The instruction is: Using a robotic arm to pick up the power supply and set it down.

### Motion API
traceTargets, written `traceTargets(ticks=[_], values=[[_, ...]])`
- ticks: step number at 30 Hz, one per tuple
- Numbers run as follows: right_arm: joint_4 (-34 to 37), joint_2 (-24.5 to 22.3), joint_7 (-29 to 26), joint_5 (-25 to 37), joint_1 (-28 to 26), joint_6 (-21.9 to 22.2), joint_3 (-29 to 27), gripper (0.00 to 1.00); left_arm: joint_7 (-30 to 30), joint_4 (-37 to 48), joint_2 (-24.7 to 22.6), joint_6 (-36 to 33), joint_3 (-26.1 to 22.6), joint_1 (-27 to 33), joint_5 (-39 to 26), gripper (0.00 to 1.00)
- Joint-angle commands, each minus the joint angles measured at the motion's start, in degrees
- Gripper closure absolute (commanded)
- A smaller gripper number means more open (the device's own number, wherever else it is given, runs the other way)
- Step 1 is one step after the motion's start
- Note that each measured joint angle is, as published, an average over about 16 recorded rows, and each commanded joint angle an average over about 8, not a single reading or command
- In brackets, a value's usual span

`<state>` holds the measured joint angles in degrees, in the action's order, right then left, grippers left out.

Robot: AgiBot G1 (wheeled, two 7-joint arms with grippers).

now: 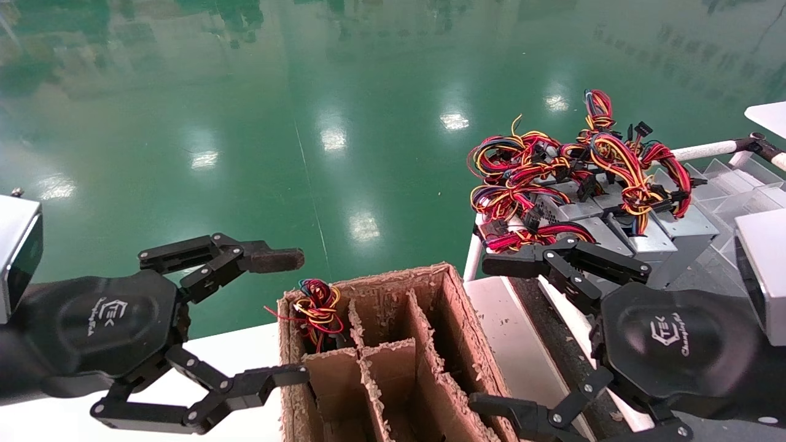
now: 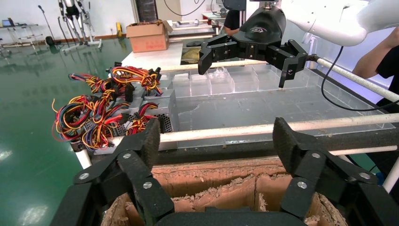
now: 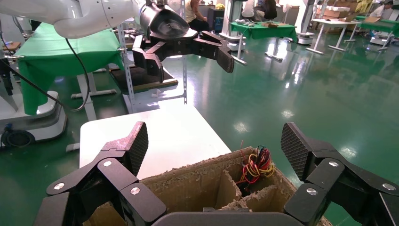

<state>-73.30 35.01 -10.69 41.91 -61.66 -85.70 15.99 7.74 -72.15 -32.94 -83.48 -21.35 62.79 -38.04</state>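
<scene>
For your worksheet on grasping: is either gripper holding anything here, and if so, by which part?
Nothing is held. The left gripper and right gripper are both open and empty, either side of the cardboard box.

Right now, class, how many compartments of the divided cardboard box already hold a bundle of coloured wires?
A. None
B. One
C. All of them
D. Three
B. Only one compartment of the cardboard box shows a wire bundle, at its far left corner; the other cells in view look bare, though their bottoms are partly hidden.

divided cardboard box (image 1: 430,344) (frayed), white table (image 1: 233,350), green floor (image 1: 307,92)
</scene>
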Motion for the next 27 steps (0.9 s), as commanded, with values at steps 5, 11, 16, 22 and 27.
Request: traceTargets(ticks=[5,11,16,22,27], values=[[0.00,0.00,0.00,0.00,0.00,0.00,0.00,0.00,0.00,0.00,0.00,0.00,0.00,0.00,0.00,1.00],[0.00,0.00,0.00,0.00,0.00,0.00,0.00,0.00,0.00,0.00,0.00,0.00,0.00,0.00,0.00,1.00],[0.00,0.00,0.00,0.00,0.00,0.00,0.00,0.00,0.00,0.00,0.00,0.00,0.00,0.00,0.00,1.00],[0.00,0.00,0.00,0.00,0.00,0.00,0.00,0.00,0.00,0.00,0.00,0.00,0.00,0.00,0.00,1.00],[0.00,0.00,0.00,0.00,0.00,0.00,0.00,0.00,0.00,0.00,0.00,0.00,0.00,0.00,0.00,1.00]])
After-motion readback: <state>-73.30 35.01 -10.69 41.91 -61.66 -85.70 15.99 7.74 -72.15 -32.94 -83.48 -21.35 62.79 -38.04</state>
